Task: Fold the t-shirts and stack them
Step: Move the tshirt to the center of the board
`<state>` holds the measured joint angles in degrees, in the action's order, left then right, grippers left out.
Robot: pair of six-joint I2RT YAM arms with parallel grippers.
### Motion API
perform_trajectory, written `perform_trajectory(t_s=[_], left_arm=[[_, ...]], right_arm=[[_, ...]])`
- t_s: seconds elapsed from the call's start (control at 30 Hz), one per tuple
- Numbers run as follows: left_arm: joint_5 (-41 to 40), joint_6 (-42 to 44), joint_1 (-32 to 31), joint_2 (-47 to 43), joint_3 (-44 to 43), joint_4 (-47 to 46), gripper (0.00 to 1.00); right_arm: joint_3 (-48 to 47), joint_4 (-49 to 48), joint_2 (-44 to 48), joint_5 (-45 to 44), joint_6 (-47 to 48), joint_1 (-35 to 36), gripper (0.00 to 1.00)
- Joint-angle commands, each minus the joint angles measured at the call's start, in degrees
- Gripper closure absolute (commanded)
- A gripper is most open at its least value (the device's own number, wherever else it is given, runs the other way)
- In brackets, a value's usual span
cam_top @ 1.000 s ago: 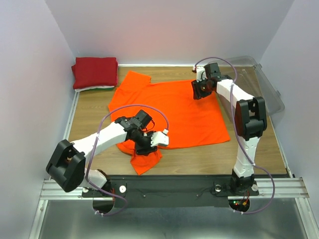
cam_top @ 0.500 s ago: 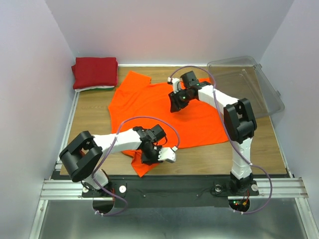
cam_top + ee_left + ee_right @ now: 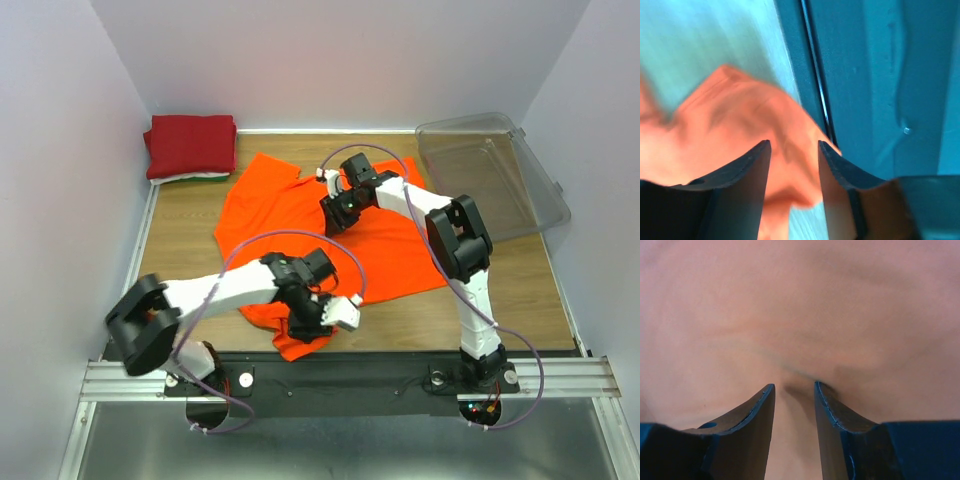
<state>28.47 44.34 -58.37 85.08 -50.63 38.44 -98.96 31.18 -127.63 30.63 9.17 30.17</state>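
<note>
The bright orange t-shirt (image 3: 300, 215) lies spread across the middle of the table, its near corner bunched at the front edge. My left gripper (image 3: 308, 322) hangs over that bunched corner, open, with orange cloth (image 3: 740, 125) running between its fingers (image 3: 794, 144). My right gripper (image 3: 335, 212) is down on the upper middle of the shirt. It is open, its tips (image 3: 794, 385) pressing into orange cloth (image 3: 800, 305) with a small crease between them. A dark red t-shirt (image 3: 192, 143) lies folded at the back left, on thin white and green edges.
A clear plastic bin (image 3: 495, 170) sits tilted at the back right. The black front rail (image 3: 350, 365) runs just beyond the shirt's near corner and shows in the left wrist view (image 3: 805, 75). Walls close in on the left, back and right.
My right gripper has swept left from the shirt's right shoulder to its upper middle. My left gripper has shifted toward the front edge, and the near corner is more bunched.
</note>
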Motion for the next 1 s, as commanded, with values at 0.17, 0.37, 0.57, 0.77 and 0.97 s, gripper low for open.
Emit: perform_trajectory(t_s=[0.17, 0.37, 0.57, 0.77, 0.97], left_arm=[[2.4, 9.4, 33.8, -9.4, -9.3, 12.4, 0.59], [0.0, 16.0, 52.6, 1.6, -12.2, 11.2, 0.66], [-4.4, 13.9, 59.6, 13.6, -15.2, 4.8, 0.72], [-10.0, 11.1, 62.9, 22.8, -19.4, 0.2, 0.78], [-10.9, 9.5, 63.8, 27.3, -21.5, -0.1, 0.81]], right_arm=[[-3.6, -1.3, 2.0, 6.1, -2.8, 3.8, 0.56], [-5.7, -2.0, -3.7, -0.5, -3.8, 4.3, 0.57], [-10.0, -2.3, -9.9, -9.2, -4.3, 2.3, 0.59], [-12.6, -2.4, -8.3, -10.3, -2.1, 0.8, 0.58], [-6.8, -2.2, 3.4, -2.7, -0.6, 4.6, 0.46]])
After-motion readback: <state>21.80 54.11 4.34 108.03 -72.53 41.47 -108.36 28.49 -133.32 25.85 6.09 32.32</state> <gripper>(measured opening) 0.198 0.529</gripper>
